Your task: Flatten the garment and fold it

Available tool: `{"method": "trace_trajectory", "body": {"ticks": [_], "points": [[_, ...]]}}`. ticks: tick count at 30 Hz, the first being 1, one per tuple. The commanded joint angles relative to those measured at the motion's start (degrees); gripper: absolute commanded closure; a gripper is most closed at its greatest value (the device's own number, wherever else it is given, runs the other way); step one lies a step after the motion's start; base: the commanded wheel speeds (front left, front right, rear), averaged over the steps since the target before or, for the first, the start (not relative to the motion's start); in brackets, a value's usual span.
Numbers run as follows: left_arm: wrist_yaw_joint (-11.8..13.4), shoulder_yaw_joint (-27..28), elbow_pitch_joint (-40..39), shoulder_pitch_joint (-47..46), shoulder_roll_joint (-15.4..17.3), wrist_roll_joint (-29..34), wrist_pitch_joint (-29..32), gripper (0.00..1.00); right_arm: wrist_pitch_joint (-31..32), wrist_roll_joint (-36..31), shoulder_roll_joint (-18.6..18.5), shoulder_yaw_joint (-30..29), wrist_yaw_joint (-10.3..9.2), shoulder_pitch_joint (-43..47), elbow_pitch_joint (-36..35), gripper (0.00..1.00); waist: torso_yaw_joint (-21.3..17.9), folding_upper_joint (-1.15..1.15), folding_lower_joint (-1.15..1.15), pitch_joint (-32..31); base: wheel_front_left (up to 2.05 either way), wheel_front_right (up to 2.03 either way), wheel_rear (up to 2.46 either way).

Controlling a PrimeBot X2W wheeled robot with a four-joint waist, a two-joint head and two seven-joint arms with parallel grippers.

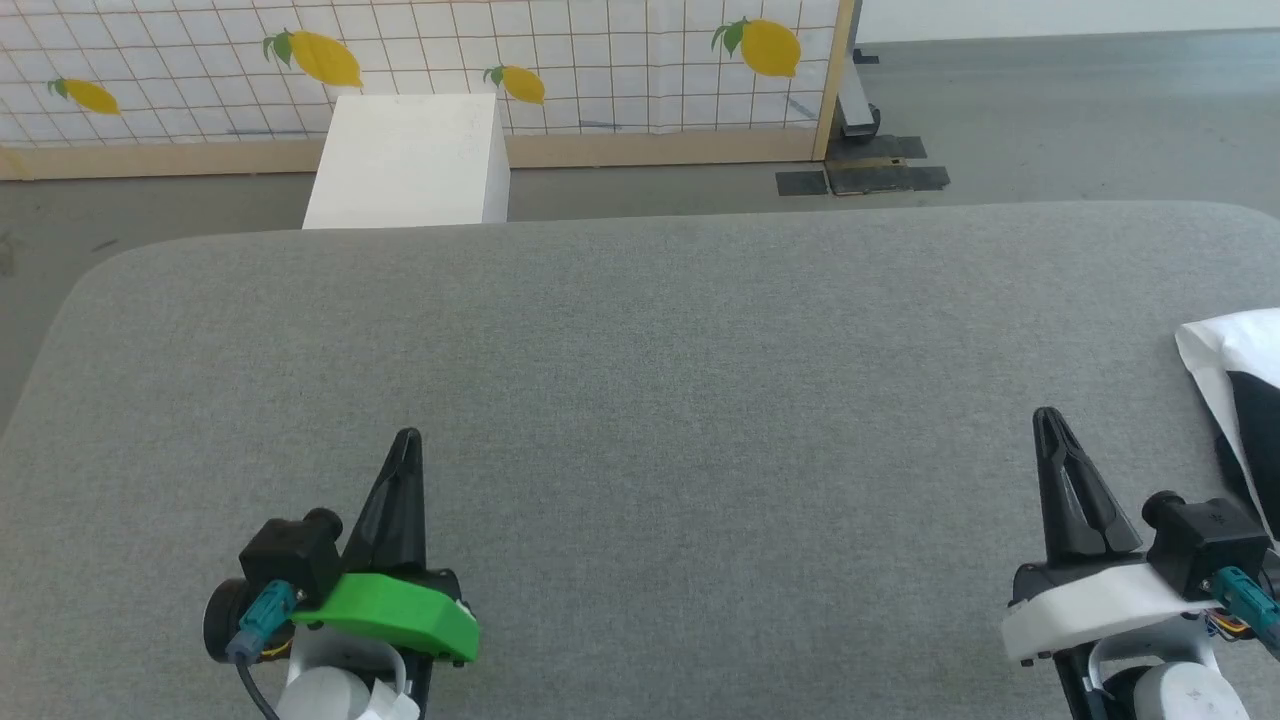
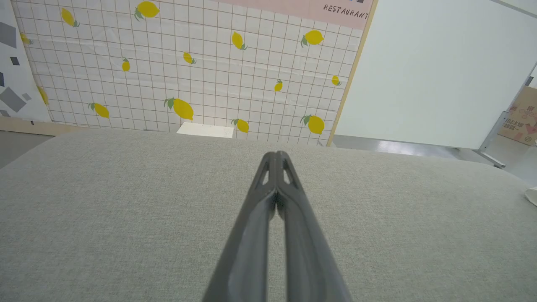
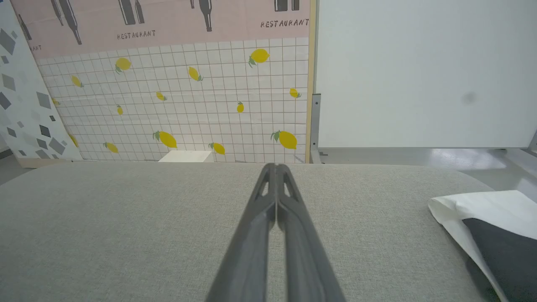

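The garment [image 1: 1235, 380], white with a black part, lies folded at the right edge of the grey table, mostly cut off by the head view's border. In the right wrist view the garment [image 3: 486, 214] sits to the right of the fingers, white over a black panel. A white corner of the garment [image 2: 532, 196] peeks in at the far right of the left wrist view. My right gripper [image 1: 1046, 418] is shut and empty, just left of the garment and apart from it. My left gripper [image 1: 409, 437] is shut and empty at the lower left, far from the garment.
The grey felt table [image 1: 640, 350] spreads wide between the two grippers. Behind its far edge stands a white box [image 1: 410, 160] on the floor, before a tiled lemon-print wall [image 1: 600, 60]. A wooden post [image 1: 835, 80] and dark floor plates [image 1: 865, 175] lie at back right.
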Motion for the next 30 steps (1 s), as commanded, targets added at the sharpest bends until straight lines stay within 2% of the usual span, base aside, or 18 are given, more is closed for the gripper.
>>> {"method": "trace_trajectory", "body": {"ticks": [1,30], "points": [[0.0,0.0,0.0,0.0,0.0,0.0,0.0,1.00,0.0,0.0,0.0,0.0,0.00,0.0,0.0,1.00,0.0,0.00,0.00,0.0,0.00,0.00,0.00],[1.2,0.7,-2.3,1.1,-0.1,3.0,3.3,1.00,2.2,-1.2,0.0,0.8,-0.02,0.2,-0.6,1.00,0.6,0.10,0.00,-0.5,0.00,0.00,0.00]]}}
